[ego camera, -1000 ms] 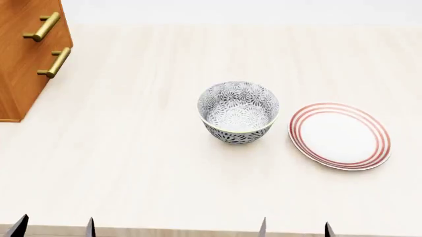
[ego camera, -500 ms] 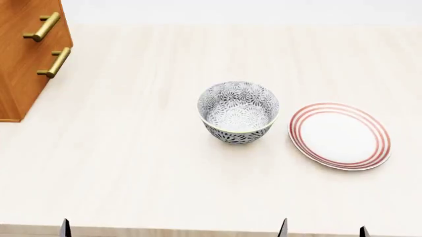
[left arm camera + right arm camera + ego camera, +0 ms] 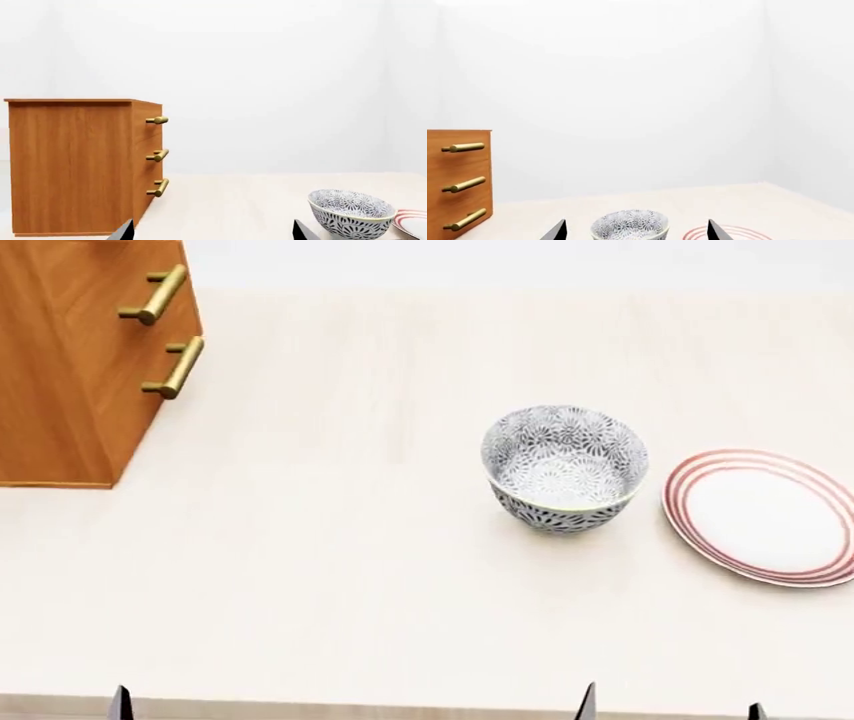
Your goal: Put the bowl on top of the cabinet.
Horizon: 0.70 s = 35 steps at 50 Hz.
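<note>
The bowl [image 3: 566, 468], deep and white with a dense dark floral pattern, stands upright on the pale table, right of centre in the head view. It also shows in both wrist views, as the bowl [image 3: 350, 212] and the bowl [image 3: 629, 226]. The orange-brown cabinet [image 3: 74, 360] with brass handles stands at the far left, and the left wrist view shows the cabinet [image 3: 73, 165] side-on with its top bare. My right gripper [image 3: 671, 708] is open at the near table edge, short of the bowl. My left gripper [image 3: 212, 232] is open with nothing between its fingers.
A flat white plate with red rings [image 3: 763, 516] lies just right of the bowl, almost touching it. The pale wooden table [image 3: 334, 540] runs between the cabinet and the bowl. A white wall rises behind the table.
In the head view the bowl, plate and cabinet have all shifted right, and more of the cabinet shows. The gripper tips have sunk lower at the bottom edge. Nothing has been grasped.
</note>
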Tool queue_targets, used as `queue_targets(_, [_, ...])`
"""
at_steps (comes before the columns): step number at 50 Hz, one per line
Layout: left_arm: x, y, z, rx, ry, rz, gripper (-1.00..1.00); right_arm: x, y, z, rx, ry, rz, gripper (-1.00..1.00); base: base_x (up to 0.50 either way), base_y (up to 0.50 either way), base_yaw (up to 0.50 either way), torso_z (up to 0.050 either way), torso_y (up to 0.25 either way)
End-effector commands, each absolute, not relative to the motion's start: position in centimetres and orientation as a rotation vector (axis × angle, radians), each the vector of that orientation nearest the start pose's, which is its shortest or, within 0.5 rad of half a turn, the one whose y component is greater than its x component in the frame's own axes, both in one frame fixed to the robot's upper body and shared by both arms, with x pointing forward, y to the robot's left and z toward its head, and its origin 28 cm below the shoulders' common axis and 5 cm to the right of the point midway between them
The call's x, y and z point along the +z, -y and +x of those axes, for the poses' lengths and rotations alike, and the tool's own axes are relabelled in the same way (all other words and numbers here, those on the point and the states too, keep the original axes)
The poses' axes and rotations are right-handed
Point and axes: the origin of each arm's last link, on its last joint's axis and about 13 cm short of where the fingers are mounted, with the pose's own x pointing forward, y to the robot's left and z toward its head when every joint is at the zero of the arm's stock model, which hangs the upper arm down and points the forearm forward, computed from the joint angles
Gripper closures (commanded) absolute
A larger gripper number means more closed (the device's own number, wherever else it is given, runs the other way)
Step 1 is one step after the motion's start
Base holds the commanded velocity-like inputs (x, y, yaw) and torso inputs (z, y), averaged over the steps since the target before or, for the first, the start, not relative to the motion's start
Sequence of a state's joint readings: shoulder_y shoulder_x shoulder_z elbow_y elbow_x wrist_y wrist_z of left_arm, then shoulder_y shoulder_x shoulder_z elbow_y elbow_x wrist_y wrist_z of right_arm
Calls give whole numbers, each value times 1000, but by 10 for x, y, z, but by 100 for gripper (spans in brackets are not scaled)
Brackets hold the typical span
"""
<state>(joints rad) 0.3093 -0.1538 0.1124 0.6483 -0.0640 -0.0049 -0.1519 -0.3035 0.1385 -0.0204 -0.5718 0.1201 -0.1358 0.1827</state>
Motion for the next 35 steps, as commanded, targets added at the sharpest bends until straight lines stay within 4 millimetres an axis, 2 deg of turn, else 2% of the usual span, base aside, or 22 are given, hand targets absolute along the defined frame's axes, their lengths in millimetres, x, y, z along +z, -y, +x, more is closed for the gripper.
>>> queue_targets(1, [95,-203,138,-30,322,-3,-100,91,110,144,-94,397,51,-100,0,500,0,0,0])
queue_targets(11, [94,-203,139,-31,321,-4,-100,91,110,144,-90,394,54,-100,0,500,0,0,0])
queue_targets(35, [94,-204,140,-30,319,-5,-100,90,108,144,-87,401,31,-100,0,334,0,0,0])
